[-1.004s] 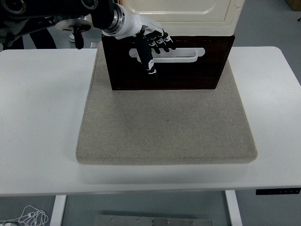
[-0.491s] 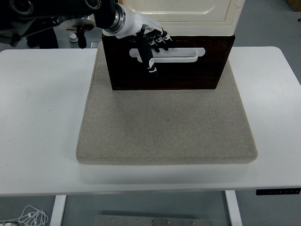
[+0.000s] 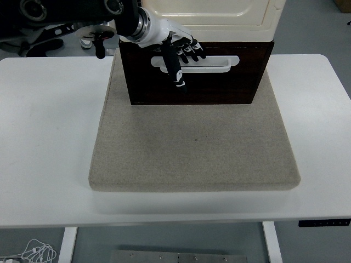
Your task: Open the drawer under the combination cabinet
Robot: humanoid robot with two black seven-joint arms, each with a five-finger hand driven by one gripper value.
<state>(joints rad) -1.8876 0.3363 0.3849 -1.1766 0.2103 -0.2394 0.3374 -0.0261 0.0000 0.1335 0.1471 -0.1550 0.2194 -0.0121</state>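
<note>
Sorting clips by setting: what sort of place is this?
Probably a robot test lab, not a home: a bare white table with a control panel, a grey mat staging the cabinet's dark drawer, loose cables on the floor.

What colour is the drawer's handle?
White, against the dark brown drawer; the handle shows in the head view.

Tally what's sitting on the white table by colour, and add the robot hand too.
Beige mat: 1
Dark brown drawer with white handle: 1
Cream cabinet on top: 1
Black-and-white left hand at the handle: 1
Total: 4
</note>
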